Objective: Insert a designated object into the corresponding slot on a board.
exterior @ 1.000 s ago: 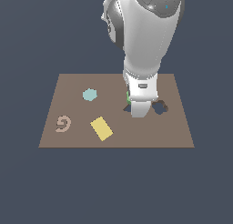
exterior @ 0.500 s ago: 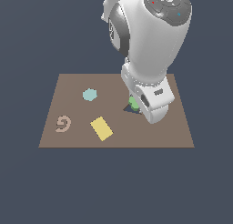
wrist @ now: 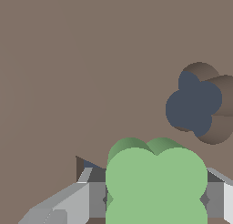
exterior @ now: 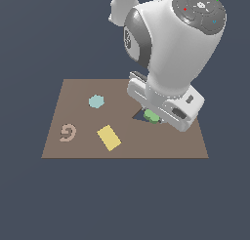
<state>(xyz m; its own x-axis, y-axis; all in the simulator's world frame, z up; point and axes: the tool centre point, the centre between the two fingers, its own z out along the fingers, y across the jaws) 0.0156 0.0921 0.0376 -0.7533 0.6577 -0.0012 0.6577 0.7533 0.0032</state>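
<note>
The green lobed piece [wrist: 156, 182] sits between my gripper's [wrist: 154, 200] fingers, which are shut on its two sides. In the exterior view only a bit of the green piece [exterior: 152, 117] shows under my hand, held just above the brown board [exterior: 78, 151]. The dark flower-shaped slot [wrist: 195, 104] lies in the board a short way from the piece in the wrist view; my arm hides it in the exterior view. A corner of the triangular hole [exterior: 138, 116] shows beside the piece, and it also shows in the wrist view [wrist: 84, 166].
On the board lie a light-blue hexagon [exterior: 96, 102], a yellow rectangle [exterior: 109, 137] and a pink spiral shape [exterior: 68, 132], all toward the exterior view's left. My large white arm [exterior: 171, 53] covers the board's part on the exterior view's right.
My hand has lifted off the board with the green piece in it and turned, shifting slightly toward the exterior view's right. The other pieces have not moved.
</note>
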